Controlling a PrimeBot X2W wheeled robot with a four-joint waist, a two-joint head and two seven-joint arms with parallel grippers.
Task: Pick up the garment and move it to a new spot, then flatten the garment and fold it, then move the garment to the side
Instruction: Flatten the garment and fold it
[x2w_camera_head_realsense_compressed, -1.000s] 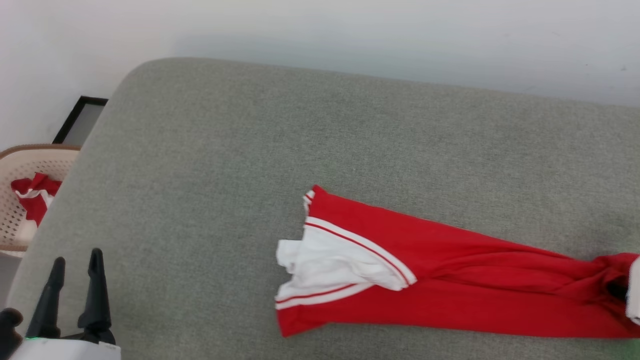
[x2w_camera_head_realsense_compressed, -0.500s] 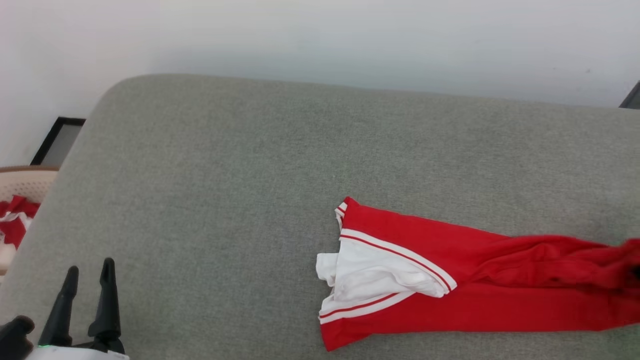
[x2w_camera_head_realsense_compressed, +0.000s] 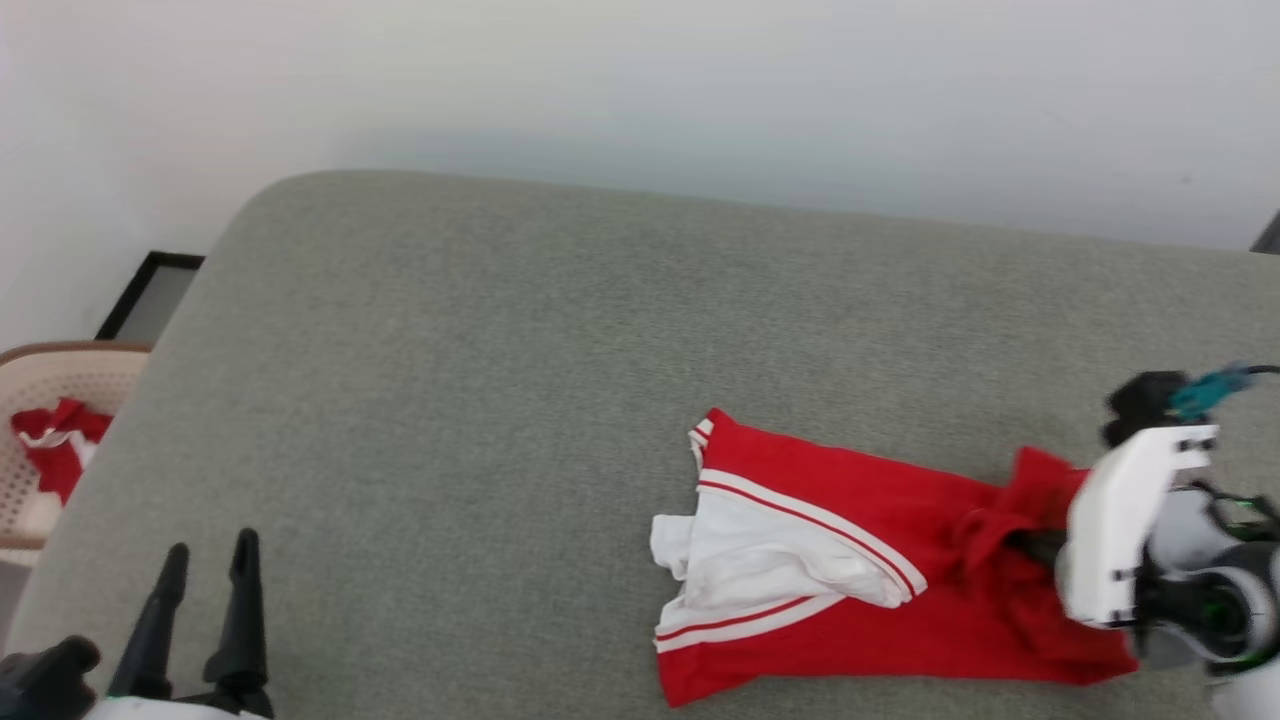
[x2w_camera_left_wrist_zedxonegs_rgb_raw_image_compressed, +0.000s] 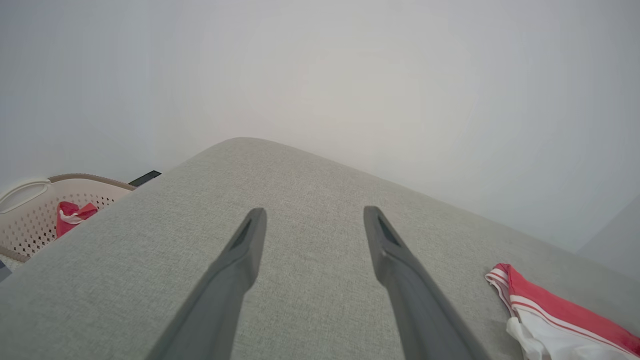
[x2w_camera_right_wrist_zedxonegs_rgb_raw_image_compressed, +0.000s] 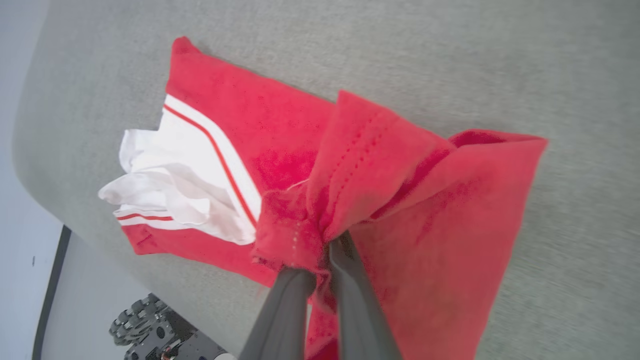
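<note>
The garment (x2w_camera_head_realsense_compressed: 850, 590) pinched in the right gripper (x2w_camera_right_wrist_zedxonegs_rgb_raw_image_compressed: 320, 247)

The right gripper is clamped tight on a bunched red fold; the shirt trails away from its fingertips across the grey cushion (x2w_camera_head_realsense_compressed: 480, 400). The left gripper (x2w_camera_left_wrist_zedxonegs_rgb_raw_image_compressed: 312, 222), well apart from it, stands wide and empty.

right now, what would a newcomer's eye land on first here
The bright red garment with its white striped sleeve end, lying right of centre on the grey cushion. Next, the right gripper shut on a bunched red fold at its right end, while the left gripper hangs open over bare cushion at lower left.
</note>
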